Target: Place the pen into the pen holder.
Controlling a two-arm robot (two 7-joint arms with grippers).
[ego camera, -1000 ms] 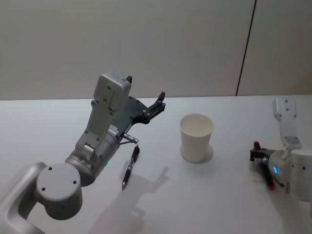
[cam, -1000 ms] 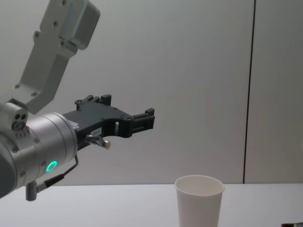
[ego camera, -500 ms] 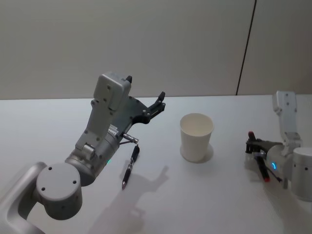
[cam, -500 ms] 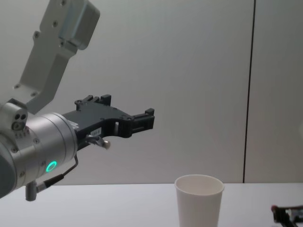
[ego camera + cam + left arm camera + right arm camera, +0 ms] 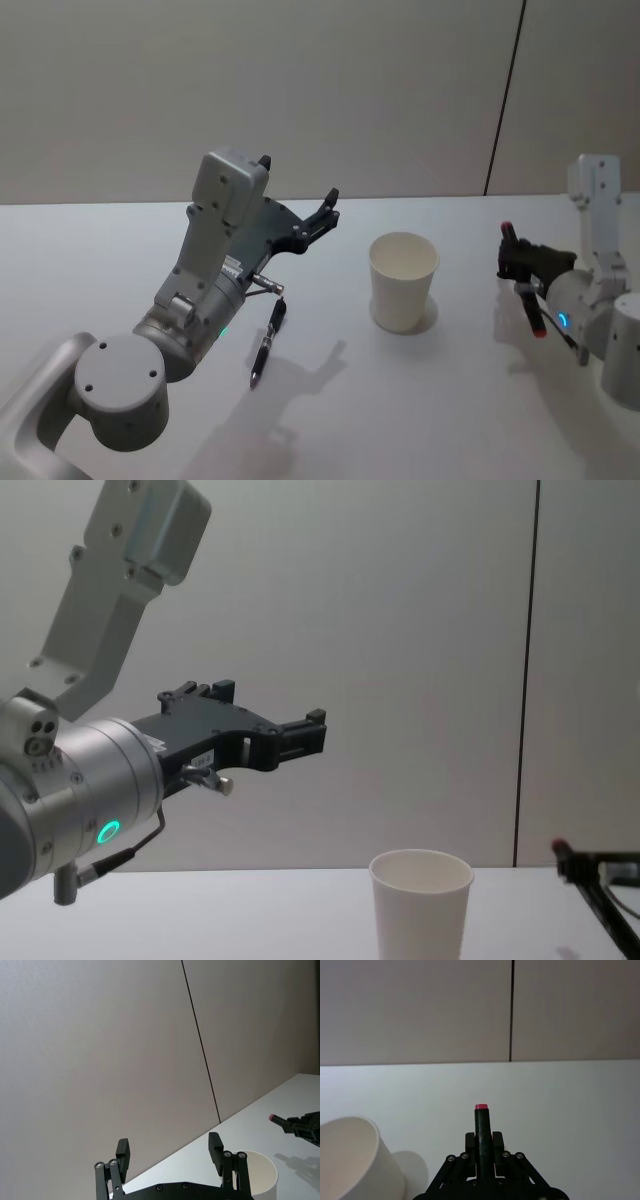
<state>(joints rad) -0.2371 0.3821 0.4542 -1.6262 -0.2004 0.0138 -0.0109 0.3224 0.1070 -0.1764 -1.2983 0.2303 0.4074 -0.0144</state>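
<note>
- Two pens from the head: a red-capped pen [image 5: 530,305] clamped in the right tool [image 5: 520,262], raised off the surface [image 5: 120,260] to the right of the pen holder [image 5: 403,283], red end up and leaning toward the cup; a dark pen [image 5: 268,342] lying flat on the surface left of the cup, beneath the left arm.
- Same view: left tool [image 5: 299,177] up in the air left of the pen holder, fingers spread wide, gripping nothing; pen holder upright near mid-surface.
- From the left wrist: left tool [image 5: 169,1150] spread wide, nothing between its fingers; pen holder [image 5: 260,1177] beyond one finger, rim up; right tool [image 5: 306,1127] farther off, red end of the red-capped pen [image 5: 272,1117] poking out toward the cup.
- From the right wrist: right tool [image 5: 483,1141] closed on the red-capped pen [image 5: 482,1120], red end past the fingertips; pen holder [image 5: 350,1165] near, off to one side, apart from the pen.
- From the chest: left tool [image 5: 270,705] high above the surface, open and empty; pen holder [image 5: 420,900] upright, low in the middle; right tool [image 5: 600,863] at the right edge, about level with the cup's rim, apart from it; red tip of the red-capped pen [image 5: 558,846] facing the cup, the thin dark line slanting down below probably its shaft, hard to make out.
</note>
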